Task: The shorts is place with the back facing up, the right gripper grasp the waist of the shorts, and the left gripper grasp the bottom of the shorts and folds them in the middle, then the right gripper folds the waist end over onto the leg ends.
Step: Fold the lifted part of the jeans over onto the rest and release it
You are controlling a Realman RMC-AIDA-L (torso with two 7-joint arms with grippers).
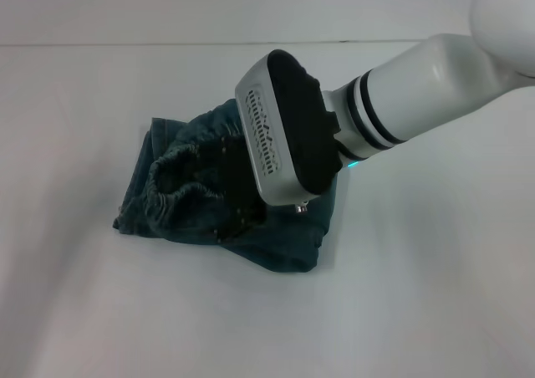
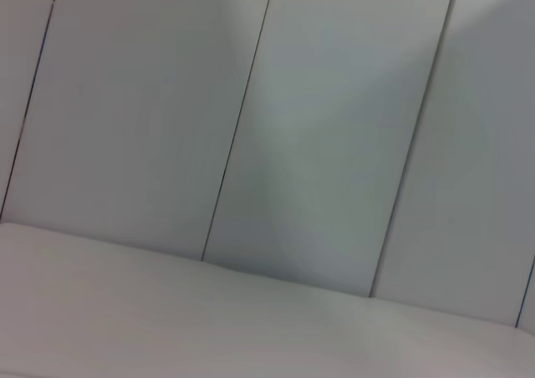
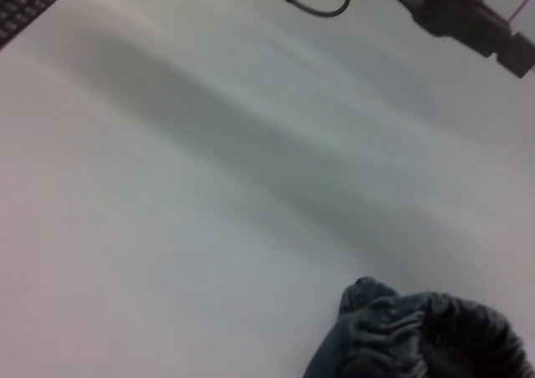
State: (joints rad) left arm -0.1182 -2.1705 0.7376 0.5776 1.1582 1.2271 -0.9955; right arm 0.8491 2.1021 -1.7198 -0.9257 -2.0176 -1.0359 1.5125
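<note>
Black and grey, the wrist housing of the right gripper (image 1: 251, 196) hangs low over the shorts (image 1: 180, 190), its fingers hidden beneath it, so whether they are spread or pinched on the cloth cannot be told. The white arm (image 1: 435, 81) with black rings slants down from the upper right. Under it, the blue denim lies in a folded, bunched heap on the white table (image 1: 418, 294), with the waist of the shorts (image 1: 171, 177) puckered and ruffled on top at the robot's left. The left wrist view shows only pale wall panels (image 2: 334, 144) and tabletop.
</note>
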